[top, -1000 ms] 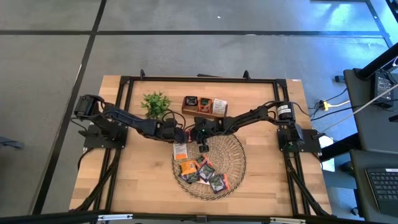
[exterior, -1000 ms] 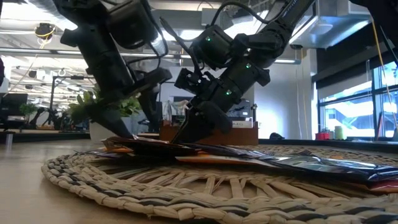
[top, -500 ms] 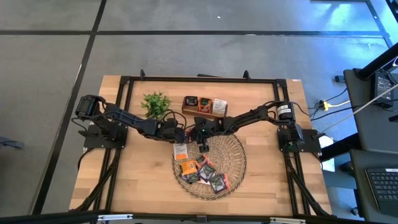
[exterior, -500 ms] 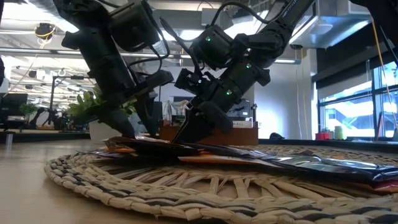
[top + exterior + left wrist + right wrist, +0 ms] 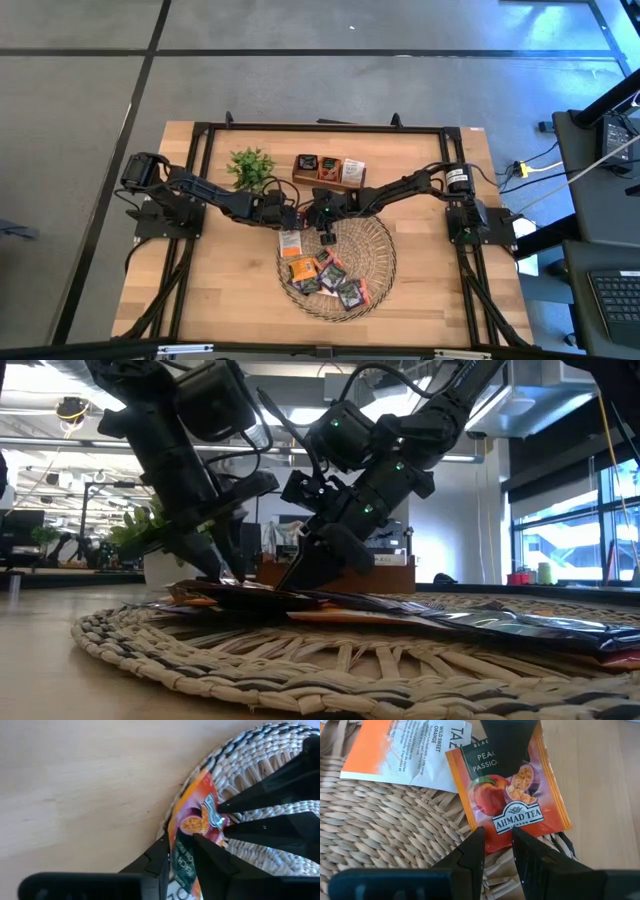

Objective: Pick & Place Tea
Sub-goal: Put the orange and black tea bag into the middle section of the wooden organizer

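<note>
— Sachets (image 5: 322,275) lie heaped on the woven tray (image 5: 378,262), toward its near side. Where is the orange one?

— The orange peach sachet (image 5: 512,797) sits at the tray's far edge, partly over the rim above the bench (image 5: 425,165), overlapping a white-and-orange sachet (image 5: 407,750).

— And the arms?

— Both grippers meet at that far edge. The left gripper (image 5: 181,851) has its fingers (image 5: 159,855) closing narrowly on one end of the peach sachet. The right gripper (image 5: 497,845) has the opposite end between partly open fingers (image 5: 476,847).

— Beyond the tray?

— A wooden box (image 5: 330,170) and a plant (image 5: 250,165).
</note>
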`<move>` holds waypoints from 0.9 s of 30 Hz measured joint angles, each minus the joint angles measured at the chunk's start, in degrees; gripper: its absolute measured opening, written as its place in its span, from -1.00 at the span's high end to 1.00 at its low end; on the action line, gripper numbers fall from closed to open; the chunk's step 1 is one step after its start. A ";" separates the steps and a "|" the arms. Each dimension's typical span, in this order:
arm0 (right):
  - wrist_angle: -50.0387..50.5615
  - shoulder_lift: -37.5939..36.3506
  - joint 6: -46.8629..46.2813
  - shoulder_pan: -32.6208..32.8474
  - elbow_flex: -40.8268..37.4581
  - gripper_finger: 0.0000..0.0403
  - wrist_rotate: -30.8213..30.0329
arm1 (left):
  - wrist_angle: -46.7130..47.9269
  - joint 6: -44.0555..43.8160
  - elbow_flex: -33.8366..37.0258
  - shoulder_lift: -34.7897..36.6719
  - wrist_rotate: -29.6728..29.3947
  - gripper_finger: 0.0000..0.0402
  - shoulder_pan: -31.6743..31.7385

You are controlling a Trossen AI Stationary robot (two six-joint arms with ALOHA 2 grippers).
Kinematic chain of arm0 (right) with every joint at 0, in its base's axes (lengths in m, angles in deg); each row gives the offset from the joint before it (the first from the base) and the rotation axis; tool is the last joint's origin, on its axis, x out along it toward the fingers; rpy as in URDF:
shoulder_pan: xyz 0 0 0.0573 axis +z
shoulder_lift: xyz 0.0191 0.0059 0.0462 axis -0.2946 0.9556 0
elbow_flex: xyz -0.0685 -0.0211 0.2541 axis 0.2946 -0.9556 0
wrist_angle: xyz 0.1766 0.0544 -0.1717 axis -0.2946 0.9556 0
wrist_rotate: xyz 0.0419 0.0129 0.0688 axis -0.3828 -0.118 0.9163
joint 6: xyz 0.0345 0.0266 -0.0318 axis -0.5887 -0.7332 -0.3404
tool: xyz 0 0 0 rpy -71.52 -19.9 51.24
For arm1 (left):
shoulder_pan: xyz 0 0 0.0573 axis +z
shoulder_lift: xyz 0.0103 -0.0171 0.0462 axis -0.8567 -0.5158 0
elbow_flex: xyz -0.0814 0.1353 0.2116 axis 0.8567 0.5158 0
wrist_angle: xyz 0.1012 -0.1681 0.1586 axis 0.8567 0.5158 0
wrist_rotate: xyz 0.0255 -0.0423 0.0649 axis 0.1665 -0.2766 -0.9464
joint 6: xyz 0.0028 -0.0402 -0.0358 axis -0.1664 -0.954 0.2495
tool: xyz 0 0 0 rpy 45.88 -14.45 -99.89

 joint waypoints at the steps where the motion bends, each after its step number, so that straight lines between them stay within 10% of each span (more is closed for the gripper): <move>1: 0.00 0.00 -0.01 -0.01 0.00 0.50 0.00 | 0.27 -0.06 0.00 0.00 -0.03 0.65 0.00; 27: 1.05 -2.02 0.57 0.00 -0.20 0.50 -0.27 | 0.69 4.91 0.00 3.24 -0.88 0.98 0.00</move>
